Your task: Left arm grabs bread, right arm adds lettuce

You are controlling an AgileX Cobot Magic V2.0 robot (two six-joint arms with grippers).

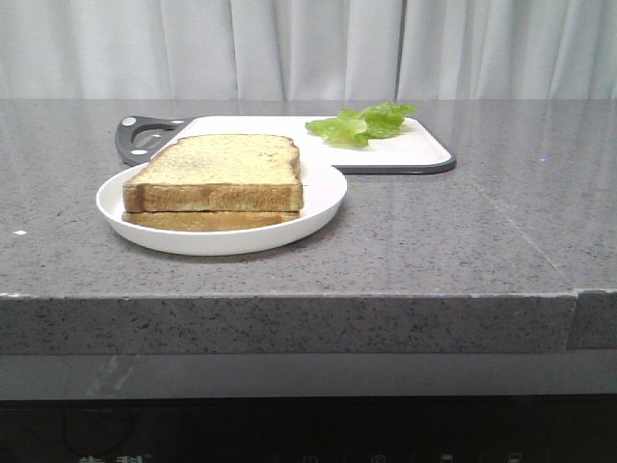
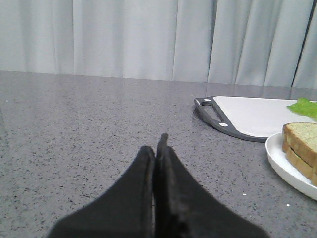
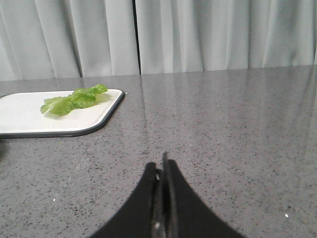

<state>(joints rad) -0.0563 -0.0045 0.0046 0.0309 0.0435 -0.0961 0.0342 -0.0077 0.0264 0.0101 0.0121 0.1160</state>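
**On the Worktop: Both Tools Closed, Bread and Lettuce Untouched**

On the grey speckled worktop (image 1: 463, 241) stood a round white plate (image 1: 318, 207), near the front edge and left of centre as seen from the front. Two slices of toast lay stacked on it. The upper one was the bread (image 1: 217, 174), a thick square slice with a golden-brown crust and a pale, speckled yellowish-green face. It rested flat on a thinner toast slice (image 1: 207, 221), of which only the edge showed beneath.

Behind the plate lay a white cutting board (image 1: 415, 149) with a dark grey rim and a handle at its left end. The plate's rear rim overlapped the board's front edge in the front view. The lettuce (image 1: 362, 123), a small bunch of bright green frilly leaves, lay on the board toward its far right corner, well apart from the bread.

The left tool (image 2: 159, 148) was over bare worktop to the left of the plate and board. Its black fingers were pressed together, with nothing between them. The right tool (image 3: 163, 168) was over bare worktop to the right of the board. Its fingers were likewise pressed together and held nothing.

Neither tool touched any object. Pale pleated curtains (image 1: 308, 48) hung behind the worktop.
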